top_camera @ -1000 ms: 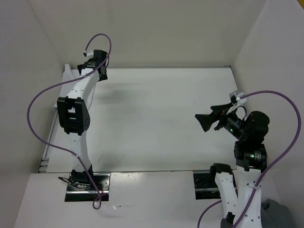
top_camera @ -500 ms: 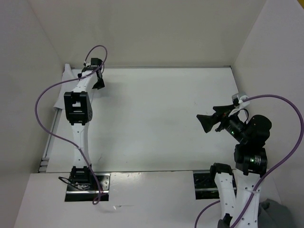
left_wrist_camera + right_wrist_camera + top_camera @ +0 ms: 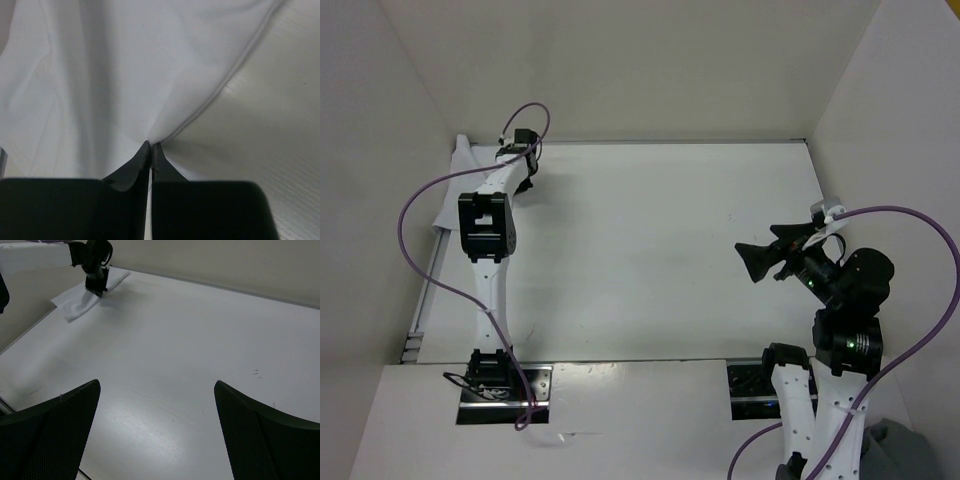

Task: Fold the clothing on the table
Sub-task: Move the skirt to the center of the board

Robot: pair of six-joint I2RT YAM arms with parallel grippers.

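Pinching the clothing (image 3: pixel 125 75) is the step in hand. The left hand (image 3: pixel 151 150) is gripping a small tuck of the thin white fabric between its closed fingertips. The cloth is puckering up toward that point, and a seamed edge is running away up and to the right.

The clothing is lying in the far left corner of the bench (image 3: pixel 650 250), close against the left edge, and it is looking loosely rumpled rather than spread flat. The right hand (image 3: pixel 745 258) is hovering over the right side of the bench with its jaws spread wide. It is holding nothing and is sitting well apart from the cloth.

Judging by this, the fold itself is not yet under way; the work is only at the grasp. The next move is probably calling for a gentle lift and a pull away from the corner toward the open middle of the bench, where both arms can reach. The pinch is looking narrow, so a slow draw is likely the safer choice, as thin fabric may be slipping free under a quick tug. The right hand is likely being needed next on a second edge or corner, so the cloth can be laid out before folding.
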